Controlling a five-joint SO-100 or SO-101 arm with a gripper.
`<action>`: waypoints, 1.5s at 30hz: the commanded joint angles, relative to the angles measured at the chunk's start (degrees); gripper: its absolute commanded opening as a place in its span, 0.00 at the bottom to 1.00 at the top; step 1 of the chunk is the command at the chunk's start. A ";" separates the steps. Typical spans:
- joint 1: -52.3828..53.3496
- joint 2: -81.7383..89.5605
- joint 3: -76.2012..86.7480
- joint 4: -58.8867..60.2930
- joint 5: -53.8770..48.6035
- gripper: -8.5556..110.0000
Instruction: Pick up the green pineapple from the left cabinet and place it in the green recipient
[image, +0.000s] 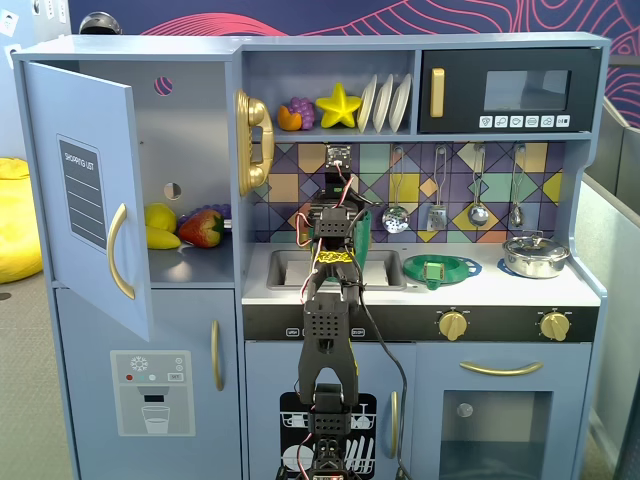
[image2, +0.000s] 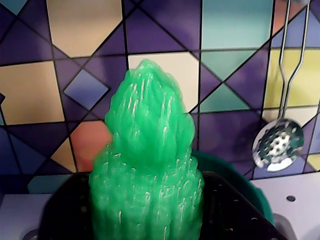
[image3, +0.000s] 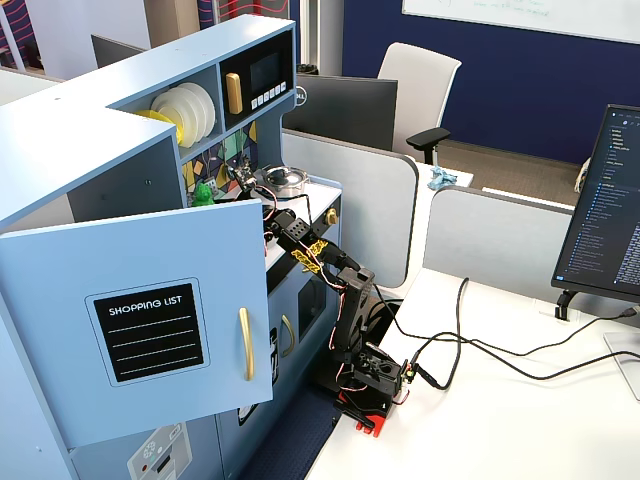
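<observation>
At the lower centre of the wrist view, the green pineapple (image2: 147, 170) stands crown-up, clamped between the black jaws of the gripper (image2: 150, 210), which is closed on its bumpy body. Behind it, at the lower right, a curved dark-green rim peeks out; that is probably the green recipient (image2: 250, 187), so the fruit seems to be held high in order to clear the rim before a drop. To the right hangs a perforated skimmer (image2: 277, 145) against the tiled backsplash.

In a fixed view from the front, the arm (image: 330, 330) reaches up through the middle of the frame over the sink (image: 285, 268), and a dark-green shape at its tip, just right of the wrist, is most likely the cup (image: 366, 232). The left cabinet (image: 190, 140) fills the upper left with its door (image: 85, 190) swung wide, which leaves a free path out; a strawberry (image: 203, 228) and a lemon (image: 158, 217) lie on its shelf. The flat green dish (image: 440, 268) lies on the counter right of the sink.

In the side fixed view the pineapple shows as a small green spot in the upper left, above the door's top edge. Writing: the door panel (image3: 150, 330) reads "SHOPPING LIST". A Dell logo is legible on the monitor behind the kitchen.
</observation>
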 joint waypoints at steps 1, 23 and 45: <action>0.26 0.35 -4.83 0.35 0.79 0.27; -0.26 47.55 43.15 20.65 -0.26 0.23; -5.36 83.85 101.87 47.72 9.49 0.17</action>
